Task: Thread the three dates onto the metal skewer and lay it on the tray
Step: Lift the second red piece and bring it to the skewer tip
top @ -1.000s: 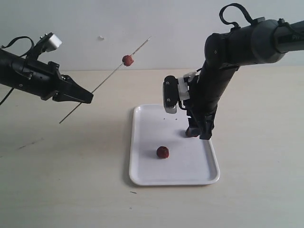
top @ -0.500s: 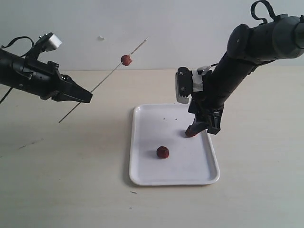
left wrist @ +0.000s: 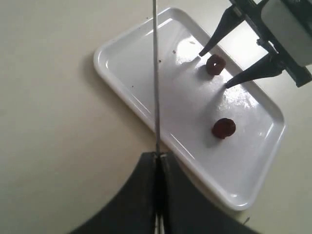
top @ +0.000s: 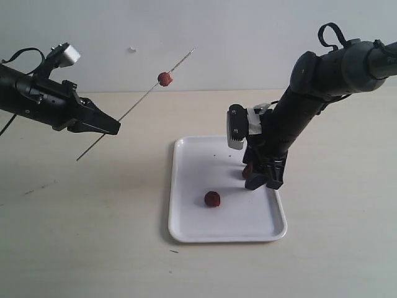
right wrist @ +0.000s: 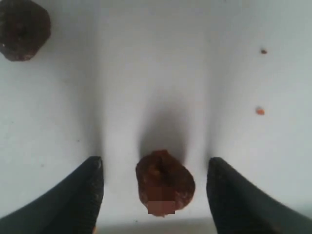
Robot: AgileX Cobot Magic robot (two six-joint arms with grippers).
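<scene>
You have a small, wrinkled reddish-brown date (right wrist: 165, 181) sitting on the glossy white plastic tray (right wrist: 146, 73), between the right gripper's (right wrist: 155, 165) two dark, tapered fingertips (right wrist: 84, 195). They stand wide, with tray showing on either side of it. A second dark brown date (right wrist: 22, 29) lies well apart, cut off by the frame edge. Two tiny orange-brown crumbs (right wrist: 261, 111) dot the tray.

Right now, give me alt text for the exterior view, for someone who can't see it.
The right tool stands open over a white rectangular plastic tray, straddling one small wrinkled reddish-brown date; a second date lies loose nearby. The left tool, shut, holds a thin grey metal skewer raised aslant with a third date threaded on it.
</scene>
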